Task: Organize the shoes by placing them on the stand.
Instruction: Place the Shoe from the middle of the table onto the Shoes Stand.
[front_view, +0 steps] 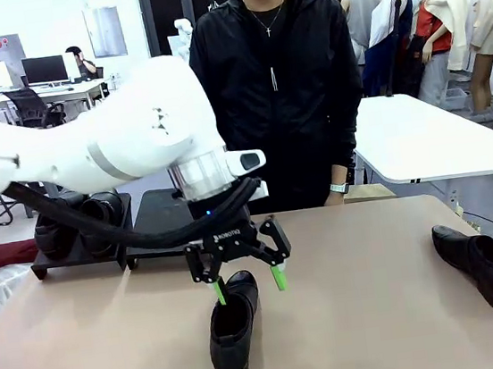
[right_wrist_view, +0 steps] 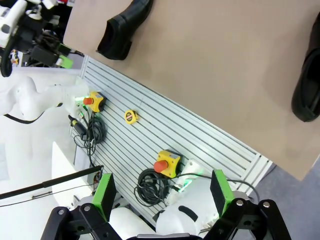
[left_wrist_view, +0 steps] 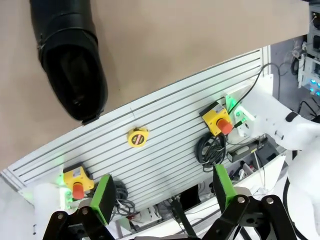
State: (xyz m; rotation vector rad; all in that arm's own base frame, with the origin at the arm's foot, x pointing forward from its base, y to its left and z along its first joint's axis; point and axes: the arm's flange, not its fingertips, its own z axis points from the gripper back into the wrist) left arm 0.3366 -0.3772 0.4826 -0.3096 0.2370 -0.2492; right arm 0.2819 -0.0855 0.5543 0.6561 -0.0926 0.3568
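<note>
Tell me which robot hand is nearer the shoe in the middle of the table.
Left. The left hand hangs open just above the middle shoe; the right hand sits back past the table's near edge, well away from that shoe.

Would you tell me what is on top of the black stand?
On the stand, two black shoes sit on the left panel. The right panel looks bare, though the left arm covers part of it and of the shoes.

On the tan table lie a middle shoe, a right shoe and the stand.
</note>
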